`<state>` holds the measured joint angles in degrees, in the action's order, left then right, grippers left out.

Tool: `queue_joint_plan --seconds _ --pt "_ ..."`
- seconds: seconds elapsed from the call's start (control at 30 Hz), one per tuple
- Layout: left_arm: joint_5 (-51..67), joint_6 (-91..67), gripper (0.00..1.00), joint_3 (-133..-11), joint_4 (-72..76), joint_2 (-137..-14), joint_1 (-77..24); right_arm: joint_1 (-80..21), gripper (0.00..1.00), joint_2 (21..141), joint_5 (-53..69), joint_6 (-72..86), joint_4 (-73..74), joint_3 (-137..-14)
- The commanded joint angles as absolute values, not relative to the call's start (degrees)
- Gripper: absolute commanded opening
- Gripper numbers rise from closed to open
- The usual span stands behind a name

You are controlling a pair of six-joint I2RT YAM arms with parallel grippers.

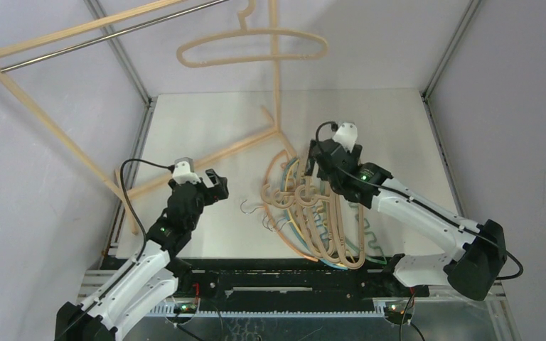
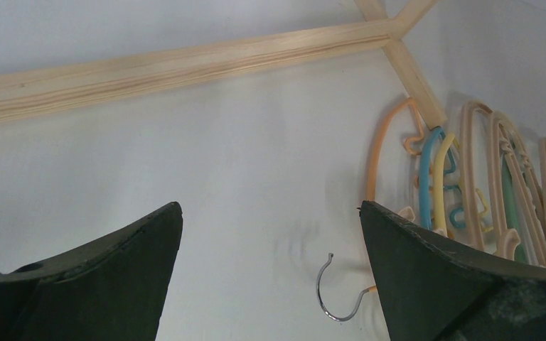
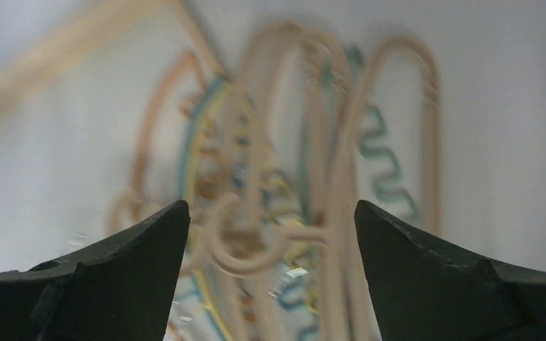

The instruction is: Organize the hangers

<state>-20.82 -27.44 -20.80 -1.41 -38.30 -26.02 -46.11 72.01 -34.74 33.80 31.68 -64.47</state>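
Note:
A pile of hangers (image 1: 320, 220) lies on the table right of centre: several light-wood ones over thin orange, teal, yellow and green ones, hooks pointing left. One light-wood hanger (image 1: 252, 48) hangs high at the back. My right gripper (image 1: 311, 170) is open over the pile's far end; its blurred wrist view has a light-wood hook (image 3: 252, 238) between the open jaws (image 3: 271, 204). My left gripper (image 1: 213, 186) is open and empty left of the pile. Its wrist view (image 2: 270, 206) shows a metal hook (image 2: 338, 291) by the right finger and the hangers' ends (image 2: 469, 177).
The big light-wood rack frame (image 1: 57, 135) with its metal rail (image 1: 114, 32) stands at the back left. Its base beams (image 1: 206, 160) cross the table toward the pile and show in the left wrist view (image 2: 185, 67). Metal posts frame the table's corners.

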Motion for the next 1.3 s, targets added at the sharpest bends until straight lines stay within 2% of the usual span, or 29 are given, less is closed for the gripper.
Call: queue_joint_plan --seconds 0.0,0.2,0.33,0.4,0.67,1.27 --pt "-20.37 -27.02 0.99 -21.75 2.27 -39.29 -26.27 -46.86 0.91 71.86 -37.86 40.54 48.39 -61.49" --pt "-18.95 -27.56 0.99 -21.85 3.03 -40.8 -26.28 -48.08 0.76 69.55 -30.81 47.76 51.12 -52.32" --pt "-18.65 -27.64 0.99 -21.44 3.35 -40.77 -26.29 -48.65 0.54 65.49 -24.31 50.88 49.19 -44.97" --pt "-18.56 -27.64 1.0 -21.36 3.25 -40.71 -26.28 -50.01 0.49 63.8 -22.48 52.88 49.53 -42.56" --pt "-17.9 -28.04 0.99 -21.21 3.87 -41.45 -26.32 -57.68 0.53 62.42 -21.51 57.99 53.24 -40.43" --pt "-17.45 -28.96 1.0 -19.59 4.99 -41.93 -26.28 -61.25 0.51 62.04 -20.15 64.21 52.27 -32.9"
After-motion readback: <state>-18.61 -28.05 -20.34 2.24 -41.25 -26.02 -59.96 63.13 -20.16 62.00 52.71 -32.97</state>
